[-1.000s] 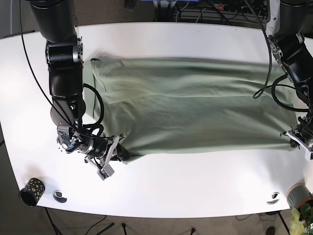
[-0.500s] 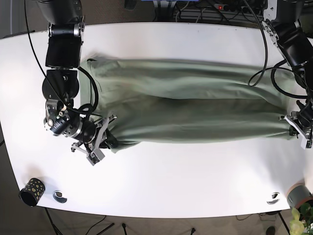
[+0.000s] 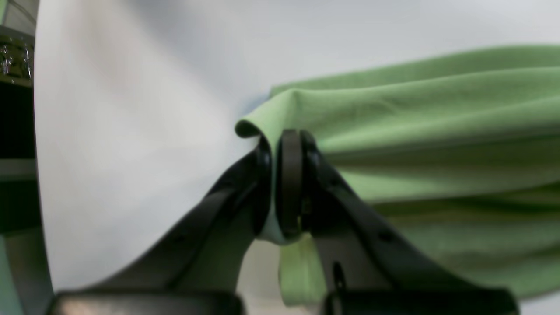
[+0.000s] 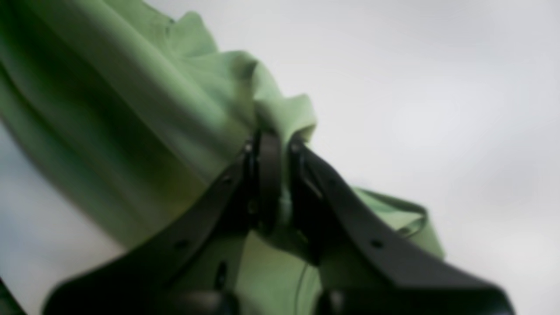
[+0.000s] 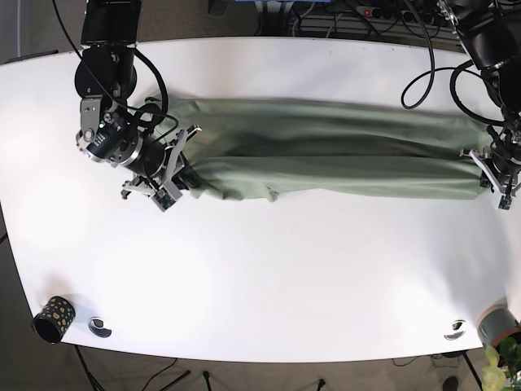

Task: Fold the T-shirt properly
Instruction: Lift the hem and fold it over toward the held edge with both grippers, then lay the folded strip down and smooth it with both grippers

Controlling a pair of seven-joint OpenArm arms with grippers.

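The green T-shirt (image 5: pixel 326 151) lies stretched across the white table (image 5: pixel 269 277), its near edge lifted and drawn back over the rest. My left gripper (image 5: pixel 492 175) at the right of the base view is shut on the shirt's near right corner; the left wrist view shows the black fingers (image 3: pixel 288 183) pinching green cloth (image 3: pixel 415 131). My right gripper (image 5: pixel 175 181) at the left of the base view is shut on the near left corner; the right wrist view shows its fingers (image 4: pixel 269 183) clamped on bunched cloth (image 4: pixel 175 105).
A dark patterned cup (image 5: pixel 53 318) and a small metal ring (image 5: pixel 99 327) sit at the table's front left corner. Another ring (image 5: pixel 455 329) and a grey pot with a plant (image 5: pixel 498 326) are at the front right. Cables hang behind the table (image 5: pixel 342 16).
Both grippers have moved away from the front edge towards the back, carrying the shirt's near edge with them. The shirt now forms a narrower band across the table.
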